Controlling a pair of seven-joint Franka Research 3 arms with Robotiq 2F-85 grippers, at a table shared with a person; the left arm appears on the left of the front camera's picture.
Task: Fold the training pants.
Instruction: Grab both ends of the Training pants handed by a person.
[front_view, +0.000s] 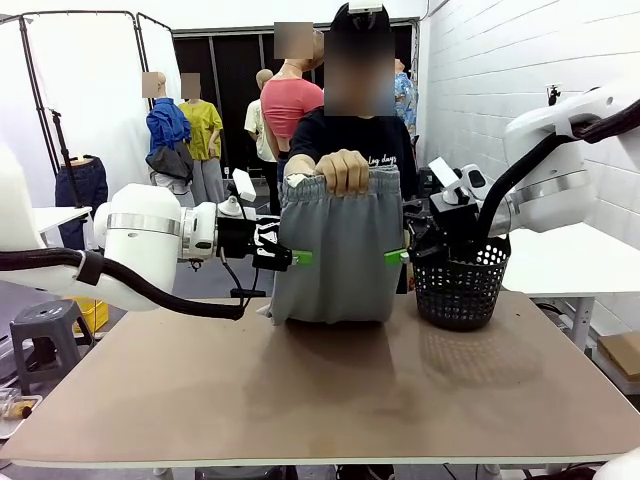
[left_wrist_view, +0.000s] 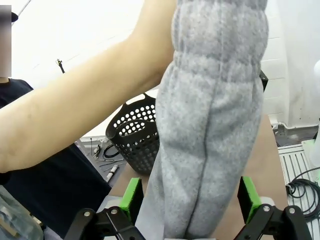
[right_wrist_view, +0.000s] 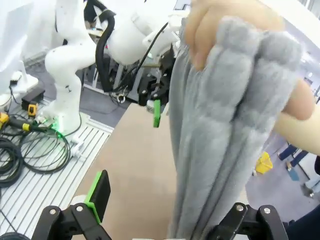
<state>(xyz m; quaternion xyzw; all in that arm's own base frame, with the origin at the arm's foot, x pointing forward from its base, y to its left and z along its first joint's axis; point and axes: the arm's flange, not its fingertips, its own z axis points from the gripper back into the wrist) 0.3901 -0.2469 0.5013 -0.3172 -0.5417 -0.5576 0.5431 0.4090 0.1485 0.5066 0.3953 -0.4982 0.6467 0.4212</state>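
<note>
**Both grippers gaping, nothing clamped: the pants could slump**
My left gripper straddles the left edge of the training pants with its jaws apart. The pants hang from the person's hand, lower end clear above the table. My right gripper also stands apart, at the right edge. If I pinch only some layers, or the hand releases early, the cloth sags. My right arm could also nudge the black mesh basket.

- The training pants run off the top and bottom edges of the left wrist view, so neither end of them shows there.
- In the right wrist view the cloth hides one pad of the right hand.
- In the front view the black basket is partly covered by that hand.
- The shirt print shows 'days', but the word before it is too small to read in full.
</note>
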